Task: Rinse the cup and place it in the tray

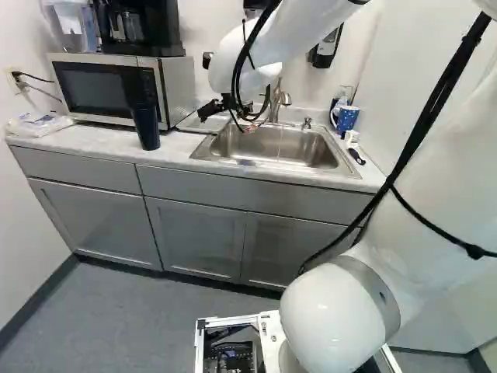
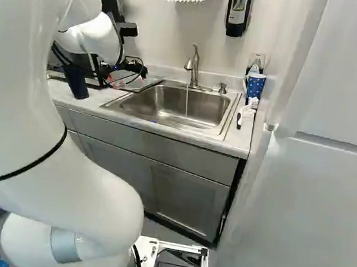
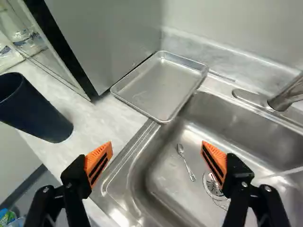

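Counter: pale, marbled top (image 1: pixel 178 155) over grey cabinets (image 1: pixel 194 233), white wall behind.
Cup: the dark blue cup (image 3: pixel 35 113) stands upright on the counter, in front of the microwave (image 1: pixel 109 89) and apart from the tray; I can't make out what is inside it.
Tray: shallow, rimmed metal tray (image 3: pixel 161 90), its bare bottom showing, beside the microwave, with one corner reaching over the sink's rim.
Sink: a small spoon (image 3: pixel 185 161) lies in the steel basin (image 3: pixel 163 177), near the drain (image 3: pixel 214 186).
Faucet: from its spout (image 2: pixel 189 64) I see a thin stream of water (image 2: pixel 187 102) running into the sink.
Gripper: my gripper (image 1: pixel 231 115) is out over the counter and the sink's near edge; in the wrist view the gripper (image 3: pixel 157 158) has its two fingers spread wide, orange pads (image 3: pixel 99 161) well apart, with nothing pinched.
Mug: spotted blue mug (image 2: pixel 255 85) at the sink's far corner, a brush (image 2: pixel 246 111) near it.
Microwave top: coffee maker (image 1: pixel 144 27) with a carafe in it, and a clear container (image 1: pixel 70 23) alongside.
Packet: plastic packet (image 1: pixel 37 124) at the counter's end, its markings too small for me to tell.
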Motion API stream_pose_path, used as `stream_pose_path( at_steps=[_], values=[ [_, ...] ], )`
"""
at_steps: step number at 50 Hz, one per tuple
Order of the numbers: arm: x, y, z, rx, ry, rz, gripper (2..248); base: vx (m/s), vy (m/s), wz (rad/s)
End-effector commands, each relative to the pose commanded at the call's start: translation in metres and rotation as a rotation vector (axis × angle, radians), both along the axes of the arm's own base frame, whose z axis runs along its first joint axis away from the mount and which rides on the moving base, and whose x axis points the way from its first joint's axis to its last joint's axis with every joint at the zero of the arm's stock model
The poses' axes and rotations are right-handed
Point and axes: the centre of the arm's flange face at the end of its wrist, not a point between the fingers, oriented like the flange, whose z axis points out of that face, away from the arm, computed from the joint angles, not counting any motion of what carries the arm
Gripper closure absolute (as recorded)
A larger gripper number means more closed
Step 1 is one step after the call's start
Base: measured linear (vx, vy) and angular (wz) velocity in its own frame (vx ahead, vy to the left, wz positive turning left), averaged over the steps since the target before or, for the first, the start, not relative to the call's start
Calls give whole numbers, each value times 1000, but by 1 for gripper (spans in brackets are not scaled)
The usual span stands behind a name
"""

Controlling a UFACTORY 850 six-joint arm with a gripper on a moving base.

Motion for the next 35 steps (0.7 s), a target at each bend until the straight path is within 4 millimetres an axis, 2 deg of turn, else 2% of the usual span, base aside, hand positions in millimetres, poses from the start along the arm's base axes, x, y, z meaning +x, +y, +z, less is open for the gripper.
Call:
stream_pose_path(
  at_steps=[35],
  values=[
    [6, 58, 1, -1, 1, 105, 3, 0, 0, 0]
  ],
)
